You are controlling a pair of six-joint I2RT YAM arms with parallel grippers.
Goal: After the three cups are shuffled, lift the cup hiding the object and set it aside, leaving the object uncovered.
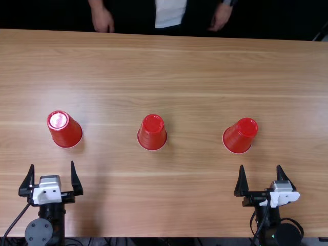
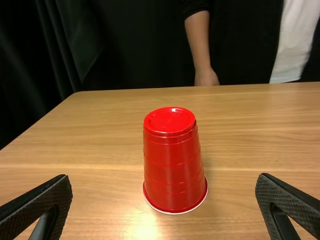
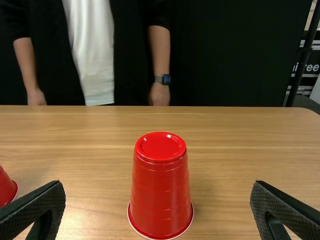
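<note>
The left cup [image 1: 64, 130], middle cup [image 1: 152, 133] and right cup [image 1: 240, 136] are made of smooth, glossy red plastic, faintly ribbed on the walls. The table [image 1: 205, 77] is finished in light, grained wood with a soft sheen. The fingers [image 2: 280, 197] of the left gripper [image 1: 52, 171] and right gripper [image 1: 260, 171] are surfaced in matt black with a cross-hatched texture

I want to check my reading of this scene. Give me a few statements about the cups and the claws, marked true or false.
1. The left cup, middle cup and right cup all stand upside down on the table. True.
2. The left claw grips the left cup. False: it is open, apart from the cup.
3. The right claw is open. True.
4. The person's hands touch the middle cup. False: they are at the table's far edge.
</note>
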